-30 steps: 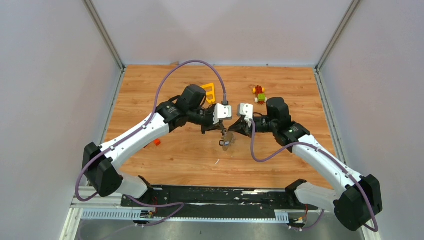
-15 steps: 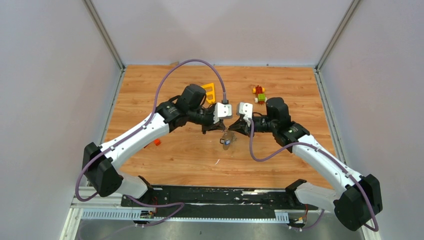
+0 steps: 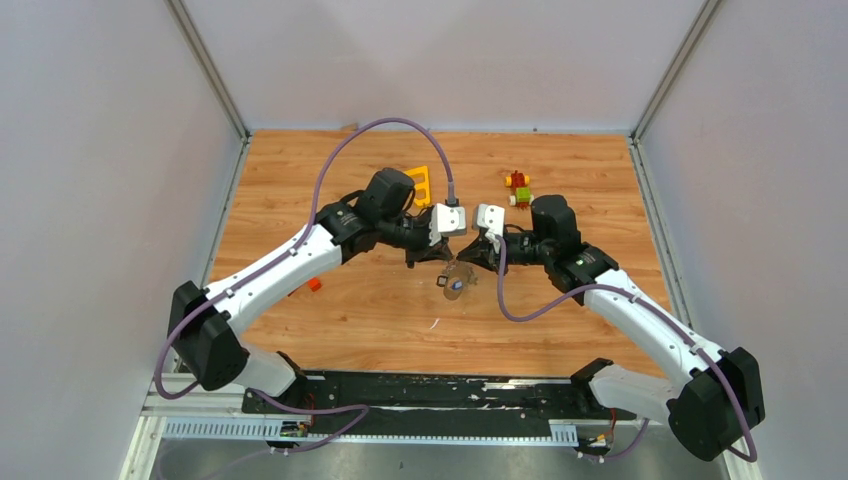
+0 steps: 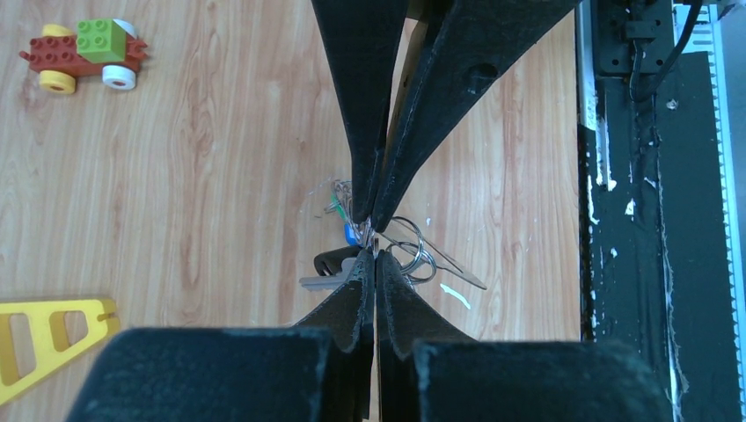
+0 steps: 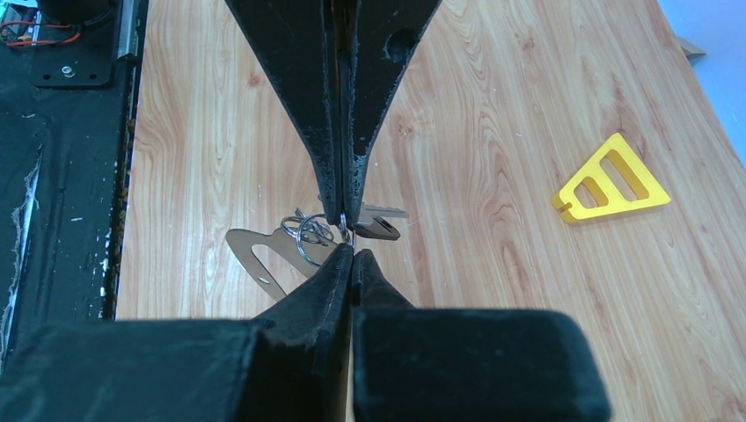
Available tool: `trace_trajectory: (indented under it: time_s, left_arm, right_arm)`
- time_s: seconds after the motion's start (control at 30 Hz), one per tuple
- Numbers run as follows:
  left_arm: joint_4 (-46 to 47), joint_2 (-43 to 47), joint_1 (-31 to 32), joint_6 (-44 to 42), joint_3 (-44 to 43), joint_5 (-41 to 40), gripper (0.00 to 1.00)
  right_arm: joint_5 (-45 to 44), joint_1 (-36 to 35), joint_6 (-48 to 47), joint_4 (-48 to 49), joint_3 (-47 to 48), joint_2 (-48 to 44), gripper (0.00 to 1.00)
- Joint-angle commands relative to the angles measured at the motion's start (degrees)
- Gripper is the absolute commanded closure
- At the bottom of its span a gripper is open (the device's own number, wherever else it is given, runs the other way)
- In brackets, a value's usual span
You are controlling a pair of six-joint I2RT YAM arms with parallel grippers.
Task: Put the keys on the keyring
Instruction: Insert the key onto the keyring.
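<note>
Above the wooden table (image 3: pixel 350 300), the left gripper (image 3: pixel 447 258) and right gripper (image 3: pixel 462 262) meet tip to tip, both clenched on the thin wire rings of the keys (image 5: pixel 378 227). The keyring (image 5: pixel 239 240) is pinched between the tips, with the keys hanging just below.

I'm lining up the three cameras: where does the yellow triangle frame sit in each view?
Top external: the yellow triangle frame is in the upper middle, slightly left of centre.
Left wrist: bottom left corner.
Right wrist: right side, around mid-height.
Shared landmark: the keys, near the centre of all three views.
</note>
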State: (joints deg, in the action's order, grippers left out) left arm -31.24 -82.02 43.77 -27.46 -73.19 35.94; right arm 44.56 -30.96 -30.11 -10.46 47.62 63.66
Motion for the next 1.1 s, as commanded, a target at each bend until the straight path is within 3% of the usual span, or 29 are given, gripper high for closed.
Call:
trace_trajectory:
  time_s: [0.0, 1.07]
  left_arm:
    - [1.6, -0.8, 0.3, 1.8, -1.8, 1.4, 1.00]
    - [1.7, -0.3, -0.8, 1.6, -0.5, -1.6, 1.00]
  right_arm:
    - [0.6, -0.3, 0.6, 3.9, 0.6, -0.6, 1.00]
    - [2.3, 0.4, -0.8, 2.2, 0.8, -2.5, 1.00]
